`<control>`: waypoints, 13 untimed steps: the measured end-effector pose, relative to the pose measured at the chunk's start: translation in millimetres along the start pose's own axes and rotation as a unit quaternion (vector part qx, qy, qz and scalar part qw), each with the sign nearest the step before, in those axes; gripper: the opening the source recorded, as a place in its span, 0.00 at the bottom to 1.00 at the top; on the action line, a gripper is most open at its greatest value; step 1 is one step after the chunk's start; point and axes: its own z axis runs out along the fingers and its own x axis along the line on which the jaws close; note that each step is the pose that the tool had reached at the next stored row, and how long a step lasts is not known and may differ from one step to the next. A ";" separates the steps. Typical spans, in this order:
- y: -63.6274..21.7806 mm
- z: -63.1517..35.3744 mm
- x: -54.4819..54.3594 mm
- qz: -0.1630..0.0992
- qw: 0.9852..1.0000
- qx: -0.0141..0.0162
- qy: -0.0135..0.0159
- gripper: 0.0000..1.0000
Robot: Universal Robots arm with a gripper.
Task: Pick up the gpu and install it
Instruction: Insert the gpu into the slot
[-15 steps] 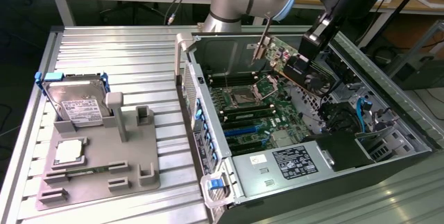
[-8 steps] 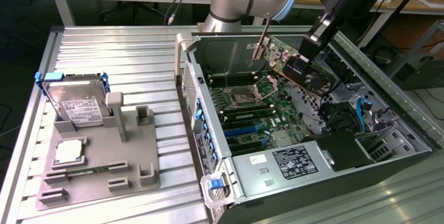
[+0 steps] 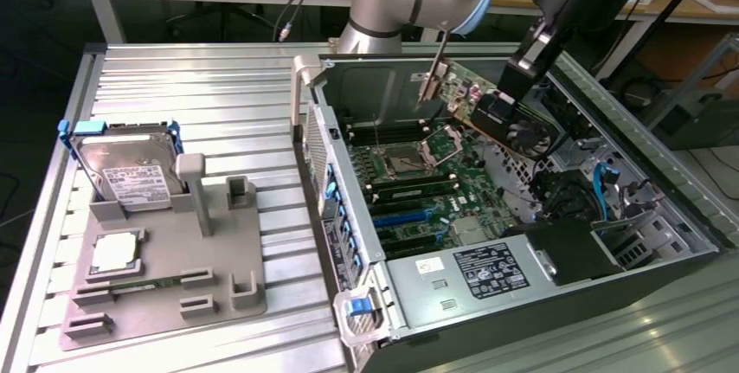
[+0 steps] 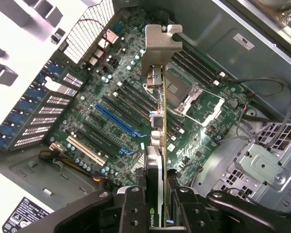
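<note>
The gpu (image 3: pixel 491 105), a green circuit board with a black fan and a silver bracket strip at one end, hangs tilted in the air above the open computer case (image 3: pixel 646 174). My gripper (image 3: pixel 525 57) is shut on its upper edge. In the wrist view the gpu (image 4: pixel 157 111) is seen edge-on, its silver bracket pointing away, with my black fingers (image 4: pixel 136 208) clamped on both sides of it. Below it lies the green motherboard (image 4: pixel 111 121) with a blue slot (image 4: pixel 114 119), black slots and the CPU socket (image 4: pixel 191 94). The card is clear of the board.
A grey holder (image 3: pixel 162 278) on the ribbed metal table in the exterior view's left carries a silver hard drive (image 3: pixel 133 174), a CPU chip (image 3: pixel 116 252) and a memory stick (image 3: pixel 133 286). The case's side walls, drive cage (image 3: pixel 635 234) and cables surround the motherboard.
</note>
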 end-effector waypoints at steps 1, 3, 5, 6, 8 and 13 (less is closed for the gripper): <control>0.0 0.0 0.0 -0.002 1.000 0.000 0.000 0.27; 0.0 0.0 0.0 -0.005 1.000 0.000 0.000 0.27; 0.0 0.0 0.0 -0.008 1.000 0.000 0.000 0.27; 0.0 0.0 0.0 -0.010 1.000 0.000 0.000 0.27; 0.0 0.0 0.1 -0.013 1.000 -0.001 0.001 0.27; 0.1 0.0 0.2 -0.021 1.000 -0.001 0.001 0.27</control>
